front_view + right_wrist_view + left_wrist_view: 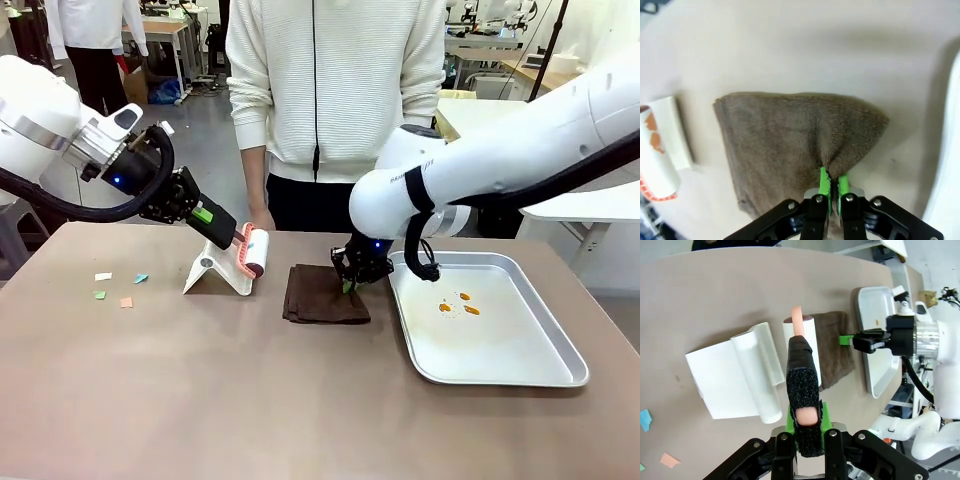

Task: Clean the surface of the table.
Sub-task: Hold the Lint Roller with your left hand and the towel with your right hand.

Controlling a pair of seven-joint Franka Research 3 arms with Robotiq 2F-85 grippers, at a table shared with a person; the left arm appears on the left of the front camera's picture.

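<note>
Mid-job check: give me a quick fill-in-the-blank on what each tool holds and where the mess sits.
1. The left tool is shut on the handle of the lint roller, next to its ____ stand.
2. The right tool is shut on the edge of the ____ cloth.
3. The orange stains lie inside the metal ____.
4. The paper scraps lie on the table at the robot's ____ side.

Missing words: white; brown; tray; left.

The left gripper (215, 222) slants down near the table's (200, 400) far edge, clamping a roller handle (801, 385); the right gripper (350, 283) points down, seemingly pinching cloth (780, 135).
</note>
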